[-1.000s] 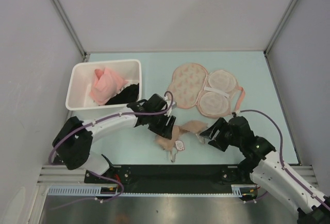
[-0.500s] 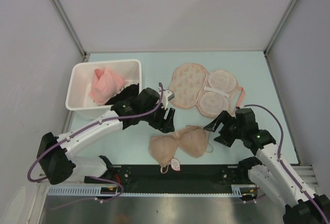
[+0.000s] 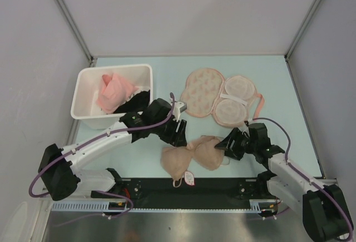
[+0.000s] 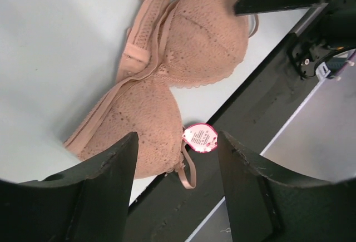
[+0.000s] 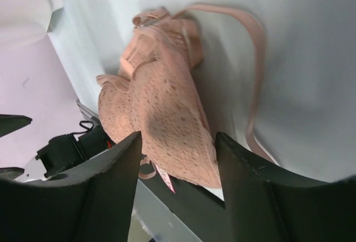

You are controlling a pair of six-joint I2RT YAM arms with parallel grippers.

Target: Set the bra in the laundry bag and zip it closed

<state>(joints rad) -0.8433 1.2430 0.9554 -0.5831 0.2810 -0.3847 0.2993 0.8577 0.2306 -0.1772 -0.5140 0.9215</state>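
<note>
The beige bra (image 3: pixel 193 154) lies spread with its cups up near the table's front edge, and its pale tag (image 3: pixel 191 179) rests on the black strip. My left gripper (image 3: pixel 178 129) hovers open just behind its left cup. My right gripper (image 3: pixel 223 144) is open at its right cup. In the left wrist view the bra (image 4: pixel 183 58) and tag (image 4: pixel 200 138) lie beyond my open gripper (image 4: pixel 177 136), with nothing held. In the right wrist view a cup of the bra (image 5: pixel 161 114) sits past my open gripper (image 5: pixel 178 134). The laundry bag (image 3: pixel 219 98) lies open and flat behind them.
A white bin (image 3: pixel 89 73) at the back left holds a pink cloth (image 3: pixel 114 92) and a black garment (image 3: pixel 137 102). A black strip (image 3: pixel 222 186) runs along the table's front edge. Grey walls close in the left, right and back.
A second ago the bra was bunched between both grippers. Now it lies spread out and let go; the left gripper has risen, and the right gripper sits at its right cup.
</note>
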